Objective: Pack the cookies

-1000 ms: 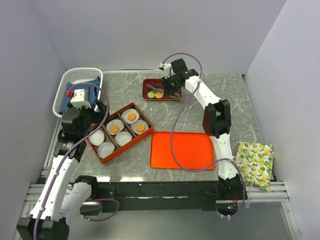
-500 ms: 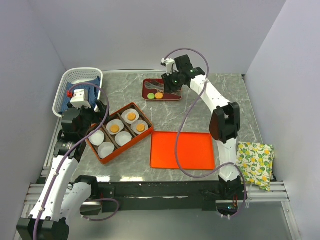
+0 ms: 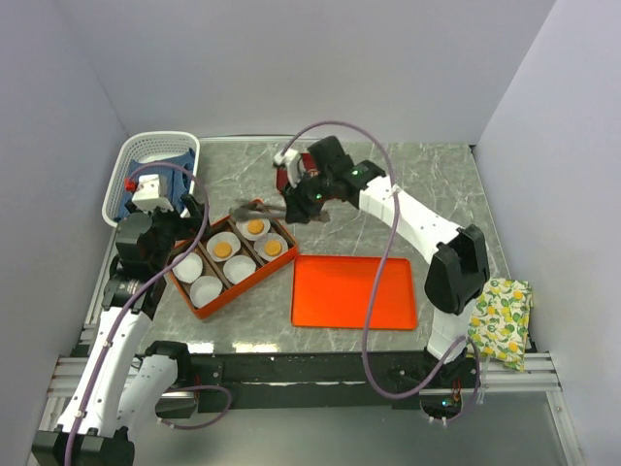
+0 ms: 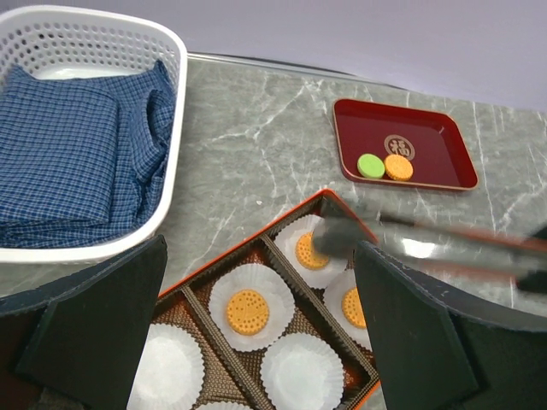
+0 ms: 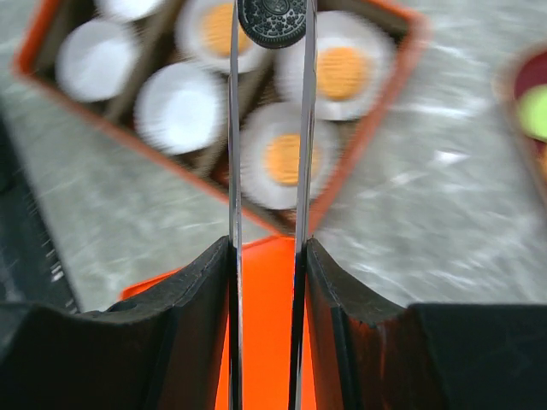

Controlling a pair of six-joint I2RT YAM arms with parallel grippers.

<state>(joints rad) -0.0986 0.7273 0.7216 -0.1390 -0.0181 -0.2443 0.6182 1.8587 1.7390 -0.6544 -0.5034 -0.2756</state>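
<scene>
My right gripper (image 5: pixel 267 248) is shut on metal tongs (image 5: pixel 232 154), whose tips pinch a black cookie (image 5: pixel 272 21). In the top view this gripper (image 3: pixel 306 199) hangs over the far corner of the orange box (image 3: pixel 198 299); the dark cookie (image 4: pixel 329 235) hovers blurred above the box's far cup. Three orange cookies (image 4: pixel 247 312) (image 4: pixel 308 252) (image 4: pixel 352 307) lie in white paper cups there. A green cookie (image 4: pixel 370 166) and an orange one (image 4: pixel 397 166) sit in the small red tray (image 4: pixel 444 141). My left gripper (image 4: pixel 256 342) stands open and empty beside the white basket.
A white basket (image 3: pixel 155 155) with folded blue cloth (image 4: pixel 68 145) stands at the back left. A flat orange lid (image 3: pixel 354 291) lies right of the box. A lemon-print cloth (image 3: pixel 497 316) hangs at the right table edge.
My right arm has swung left and nearer, from the small red tray to over the box, carrying the tongs with the black cookie. The left arm has stayed put.
</scene>
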